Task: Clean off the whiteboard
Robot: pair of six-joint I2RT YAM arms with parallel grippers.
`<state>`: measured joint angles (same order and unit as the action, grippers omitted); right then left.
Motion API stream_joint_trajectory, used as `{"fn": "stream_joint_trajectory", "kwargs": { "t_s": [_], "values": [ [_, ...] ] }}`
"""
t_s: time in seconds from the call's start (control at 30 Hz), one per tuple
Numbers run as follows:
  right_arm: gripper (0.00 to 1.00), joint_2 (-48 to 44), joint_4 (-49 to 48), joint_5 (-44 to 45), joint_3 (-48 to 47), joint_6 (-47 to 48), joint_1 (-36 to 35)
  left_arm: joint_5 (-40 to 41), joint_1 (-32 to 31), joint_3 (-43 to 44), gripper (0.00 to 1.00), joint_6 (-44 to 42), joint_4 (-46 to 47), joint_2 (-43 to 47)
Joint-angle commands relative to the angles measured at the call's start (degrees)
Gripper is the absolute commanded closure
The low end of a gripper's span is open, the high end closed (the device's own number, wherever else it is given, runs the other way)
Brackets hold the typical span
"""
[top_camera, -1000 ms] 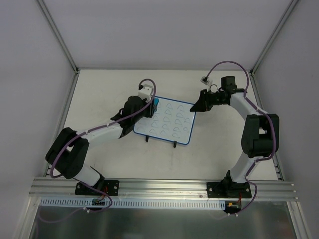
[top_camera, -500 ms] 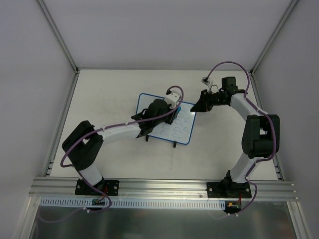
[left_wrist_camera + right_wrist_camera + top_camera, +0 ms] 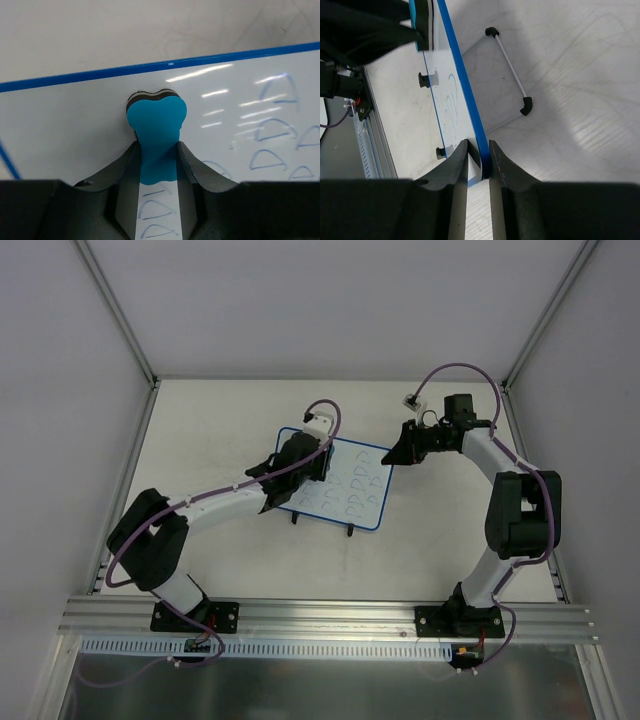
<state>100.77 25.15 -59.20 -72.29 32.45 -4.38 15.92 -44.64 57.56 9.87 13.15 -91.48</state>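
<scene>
Nearest the lens, the left arm's black fingers [image 3: 131, 160] are pinching the waist of a bright blue bone-shaped foam eraser with a dark felt edge [image 3: 156, 120]. Its rounded head is sticking out just past the fingertips and resting against the small white rectangular whiteboard with a thin blue rim [image 3: 75, 115]. Rows of blue half-dome pen marks [image 3: 270, 160] are showing to the right of these fingers, and more are visible in the gap between them. Just beyond the eraser's head the rim is crossing the view, with the pale scuffed counter [image 3: 100, 30] lying past it.

The right arm's black fingers [image 3: 460, 160] are closing on the rim at a corner, one on each side of it. The whiteboard is running away from their tips edge-on. To their right, a thin white rod with black end caps [image 3: 508, 65] is lying on the counter. To their left, two small black feet [image 3: 425, 79] are jutting from the board.

From above, the whiteboard [image 3: 350, 495] is lying mid-counter between the two sets of fingers. The left pair is working over its far-left part and the right pair is gripping its far-right corner.
</scene>
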Motion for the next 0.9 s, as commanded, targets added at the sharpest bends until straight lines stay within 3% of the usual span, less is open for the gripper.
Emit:
{"fn": "stream_joint_trajectory", "kwargs": {
  "t_s": [0.0,0.37,0.7,0.87],
  "values": [
    [1.00,-2.9,0.8,4.1,1.2,3.1,0.0,7.4,5.1,-3.8,1.00,1.8,-5.9,3.3],
    [0.99,-3.5,0.9,4.9,1.1,3.2,-0.2,2.5,5.9,-0.3,1.00,-2.0,-8.7,2.8],
    [1.00,-3.9,0.8,5.5,1.5,3.1,-0.7,0.8,-1.9,10.2,1.00,-0.8,-9.0,-6.7],
    [1.00,-4.0,0.9,5.9,1.5,3.1,-1.1,-0.9,-6.3,15.9,1.00,-6.0,-9.8,-12.3]
  ]
}}
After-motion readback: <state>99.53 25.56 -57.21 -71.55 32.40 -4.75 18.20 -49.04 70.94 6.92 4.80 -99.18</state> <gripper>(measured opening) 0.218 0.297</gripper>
